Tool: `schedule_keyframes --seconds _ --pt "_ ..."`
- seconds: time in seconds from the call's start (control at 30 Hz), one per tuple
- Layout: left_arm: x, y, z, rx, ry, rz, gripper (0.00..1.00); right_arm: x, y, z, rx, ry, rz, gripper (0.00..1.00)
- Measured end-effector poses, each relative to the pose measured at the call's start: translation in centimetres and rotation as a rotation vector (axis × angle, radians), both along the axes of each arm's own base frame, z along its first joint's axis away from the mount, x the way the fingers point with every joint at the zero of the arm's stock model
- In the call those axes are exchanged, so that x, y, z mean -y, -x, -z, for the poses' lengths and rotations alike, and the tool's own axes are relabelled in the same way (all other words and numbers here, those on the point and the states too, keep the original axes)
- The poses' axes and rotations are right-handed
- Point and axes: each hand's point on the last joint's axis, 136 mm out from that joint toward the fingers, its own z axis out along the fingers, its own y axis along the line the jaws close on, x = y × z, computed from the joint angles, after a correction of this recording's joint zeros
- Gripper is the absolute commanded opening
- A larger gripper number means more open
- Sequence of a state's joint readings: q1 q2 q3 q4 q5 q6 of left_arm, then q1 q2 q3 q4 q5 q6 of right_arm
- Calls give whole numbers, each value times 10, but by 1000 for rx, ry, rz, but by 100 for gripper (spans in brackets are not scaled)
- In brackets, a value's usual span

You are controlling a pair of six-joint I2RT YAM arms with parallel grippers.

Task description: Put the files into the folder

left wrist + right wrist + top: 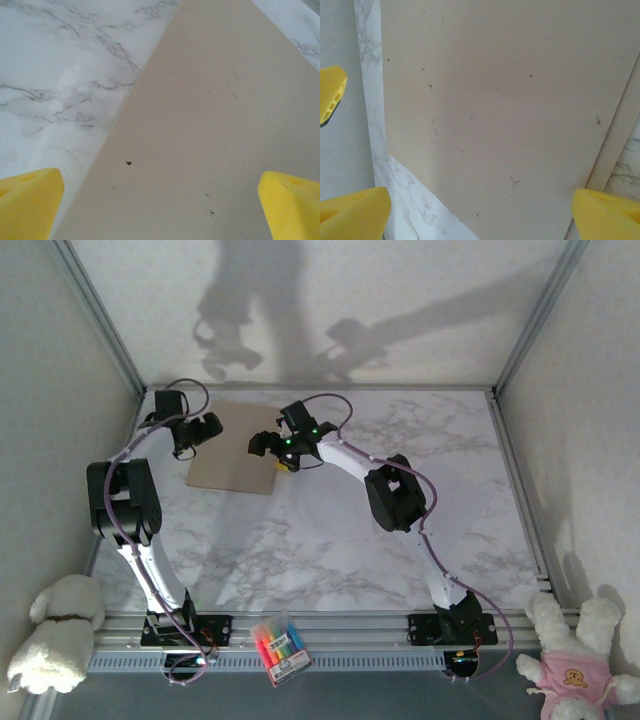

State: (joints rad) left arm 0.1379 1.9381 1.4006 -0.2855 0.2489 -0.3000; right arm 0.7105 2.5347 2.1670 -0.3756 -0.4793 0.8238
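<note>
Yellow fingertips frame the bottom corners of the left wrist view, set far apart with nothing between them. The left pincer is wide and holds nothing. Beneath it lies the folder, flat and tan-brown, with its long edge running diagonally against the marble.

From above, the folder sits on the far left part of the table. The left pincer hovers over its left edge and the right pincer over its right edge. The right pincer is also spread wide and empty above the folder. In that view a narrow strip of a second leaf shows along the folder's right side.

The files appear as a plain pale sheet flat on the middle of the table, nearer the arm bases than the folder. In the right wrist view they do not show.

At the near rail between the arm bases lies a pack of markers. A plush toy sits at each near corner.
</note>
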Motion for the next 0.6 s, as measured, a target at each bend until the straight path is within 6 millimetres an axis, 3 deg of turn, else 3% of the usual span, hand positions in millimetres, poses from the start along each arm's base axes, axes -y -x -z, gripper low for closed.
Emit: schedule_keyframes --seconds 0.43,0.6 --pt "-6 -4 37 -82 -19 -3 99 1 -2 8 -11 23 9 94" --pt "-5 -4 37 -87 -18 -3 99 2 -2 9 -14 28 10 93"
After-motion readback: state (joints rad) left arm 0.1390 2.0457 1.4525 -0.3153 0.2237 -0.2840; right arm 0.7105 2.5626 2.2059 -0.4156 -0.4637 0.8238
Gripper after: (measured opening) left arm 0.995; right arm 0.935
